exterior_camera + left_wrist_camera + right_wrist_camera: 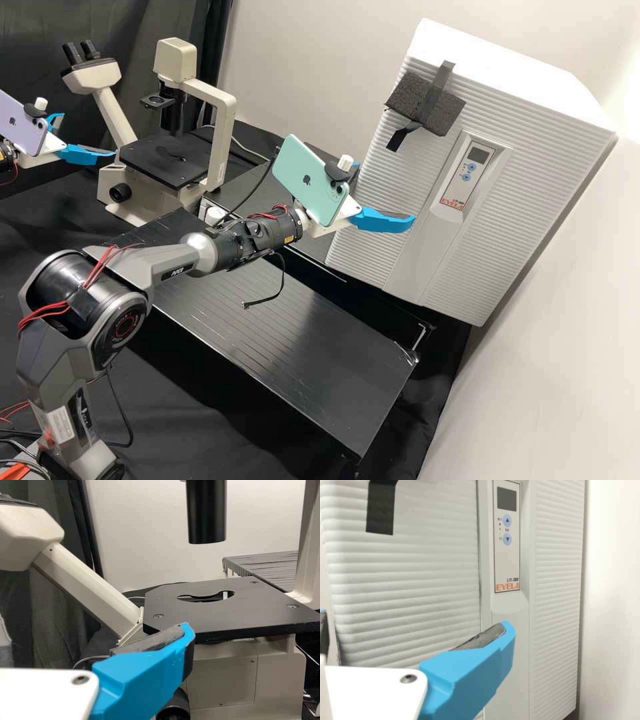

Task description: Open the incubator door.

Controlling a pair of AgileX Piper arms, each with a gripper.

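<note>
The incubator door [400,190], a broad white ridged face that looks shut, is at the right, far side of the worktop [313,360]; its long axis runs upright. My right fingers [382,220] are much the nearer pair, just to the near side of it, so the door lies beyond my tips and a little to the right. I hold them shut with nothing between them; whether the tip that overlaps the door touches it, I cannot tell. The dark foam block [427,103], taped near the door's left edge, sits higher than my fingers. If that edge is where the door gives, as I judge, I need to bring one tip to its left side and draw it toward the near side; pressing on the flat face would only push it shut. My left fingers [85,155], spread and empty, are well away, by the microscope [223,137].
</note>
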